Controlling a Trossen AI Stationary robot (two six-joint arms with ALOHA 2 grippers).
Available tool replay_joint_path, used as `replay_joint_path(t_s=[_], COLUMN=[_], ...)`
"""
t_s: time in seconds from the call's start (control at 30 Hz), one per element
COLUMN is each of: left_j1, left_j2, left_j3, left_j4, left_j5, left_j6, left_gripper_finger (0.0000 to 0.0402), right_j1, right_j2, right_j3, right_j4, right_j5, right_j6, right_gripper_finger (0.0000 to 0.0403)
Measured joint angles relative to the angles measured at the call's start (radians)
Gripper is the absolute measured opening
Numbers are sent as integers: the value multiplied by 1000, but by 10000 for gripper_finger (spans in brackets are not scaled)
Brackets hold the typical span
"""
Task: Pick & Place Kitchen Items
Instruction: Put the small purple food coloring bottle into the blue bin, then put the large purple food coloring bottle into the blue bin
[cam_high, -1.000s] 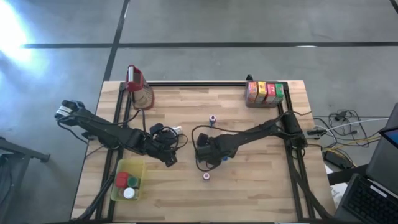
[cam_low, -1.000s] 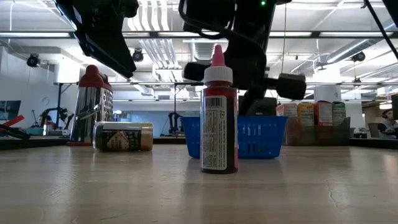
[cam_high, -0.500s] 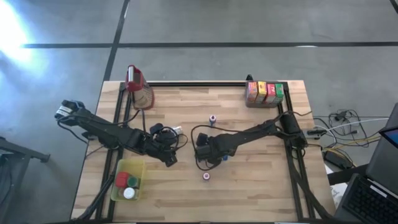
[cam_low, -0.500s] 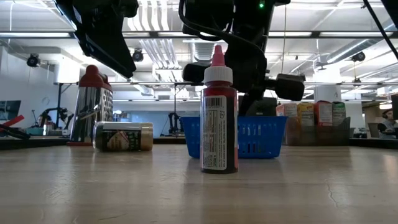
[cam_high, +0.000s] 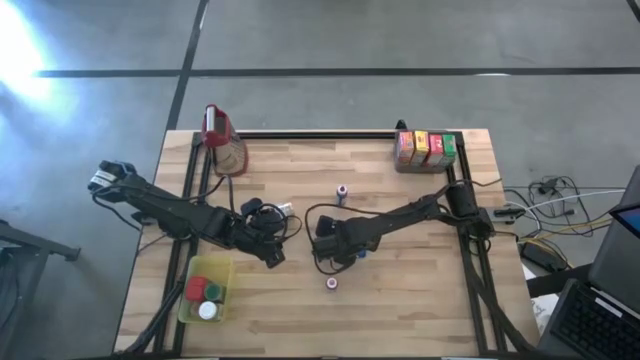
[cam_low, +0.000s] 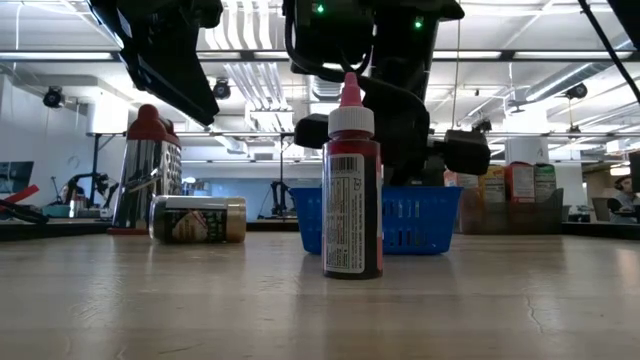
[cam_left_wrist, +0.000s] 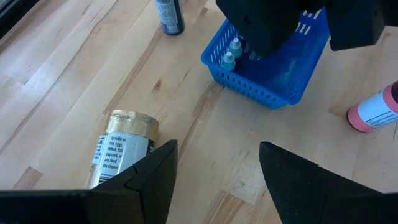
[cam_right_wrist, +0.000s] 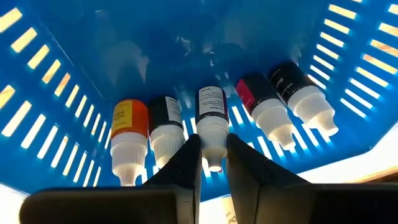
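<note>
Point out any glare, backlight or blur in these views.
High view: bright glare washes the floor at upper left. Low view: ceiling lights backlight both arms into silhouettes; the red bottle stays sharp. Right wrist view: light glows through the blue basket slots.

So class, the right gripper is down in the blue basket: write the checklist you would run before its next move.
1. Right gripper inside the basket: ok.
2. Its fingers closed on the white cap of the middle bottle: ok.
3. Neighbour bottles clear of the fingers: cannot tell; one cap lies right beside a finger.
4. Middle bottle resting on the basket floor: cannot tell.
5. Left gripper open and away from the basket, above the jar lying on its side: ok.
</note>
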Motion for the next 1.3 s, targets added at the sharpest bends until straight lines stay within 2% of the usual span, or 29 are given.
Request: replay_joint_path(t_s=[0.4,0.63,0.83,0.97,1.17,1.3], left_j1=[0,0,0,0,0,0], left_j2=[0,0,0,0,0,0], left_j3=[0,0,0,0,0,0], left_j4=[2,2,2,2,2,3], left_j5=[0,0,0,0,0,0], left_j6=[0,0,0,0,0,0], left_gripper_finger=[232,232,232,232,232,232], right_j1=[0,2,2,2,2,2], right_j2=[0,-16,-18,-19,-31,-92], right_j3=[0,11,59,110,210,210], right_j4=[5,5,-24,-111,-353,-408], right_j5=[-5,3,29,30,23,-8], right_j6=[3,9,24,104,413,600], right_gripper_finger=[126,145,126,108,73,40])
